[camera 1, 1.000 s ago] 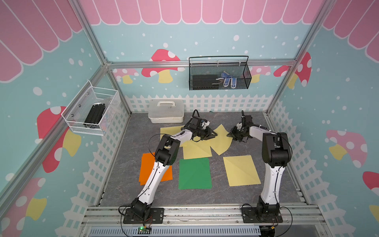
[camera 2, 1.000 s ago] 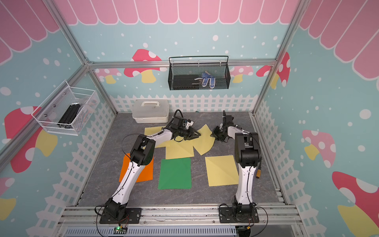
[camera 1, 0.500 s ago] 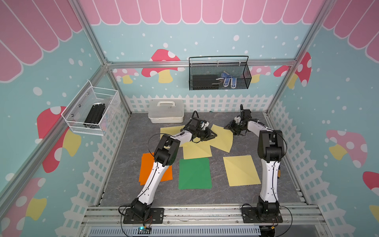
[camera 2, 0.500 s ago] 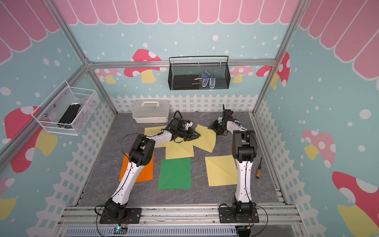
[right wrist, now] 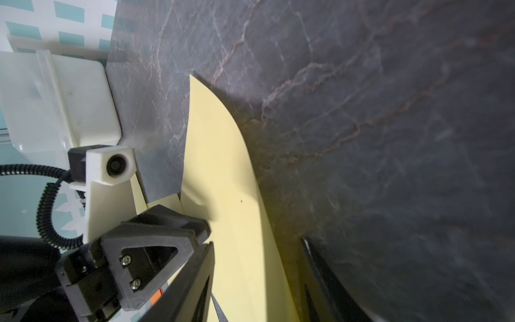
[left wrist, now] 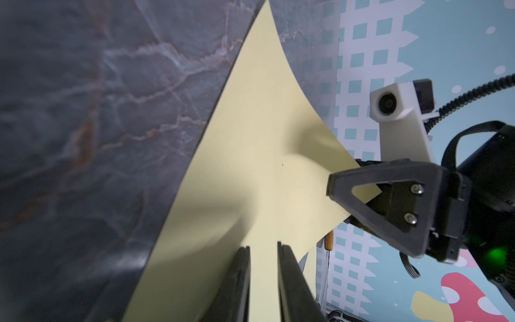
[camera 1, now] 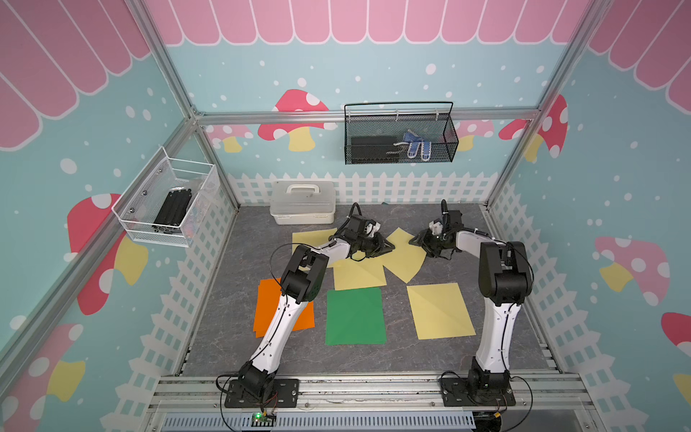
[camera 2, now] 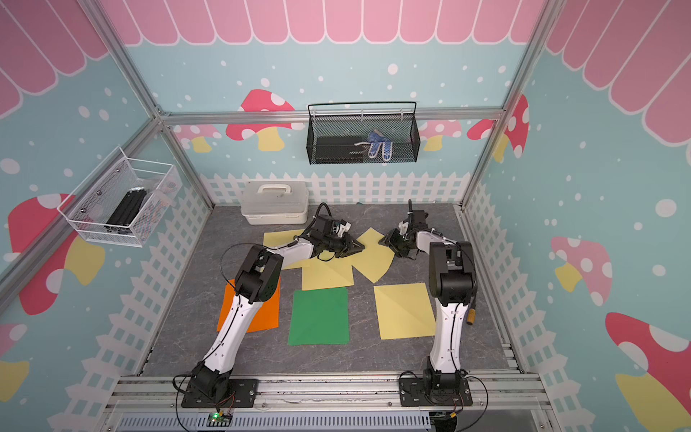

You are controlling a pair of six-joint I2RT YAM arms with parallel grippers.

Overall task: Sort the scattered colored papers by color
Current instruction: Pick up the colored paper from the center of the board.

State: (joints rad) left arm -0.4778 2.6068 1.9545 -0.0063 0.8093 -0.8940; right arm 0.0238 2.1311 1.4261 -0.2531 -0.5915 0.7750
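Thin pale yellow paper (left wrist: 250, 167) curves, edges lifted

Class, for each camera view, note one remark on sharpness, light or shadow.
In both top views, lighting is even and the green paper is crisp; in the left wrist view, the tabletop is dim and smeared, and a grey shadow crosses the yellow paper; in the right wrist view, the tabletop darkens and blurs away from that paper.
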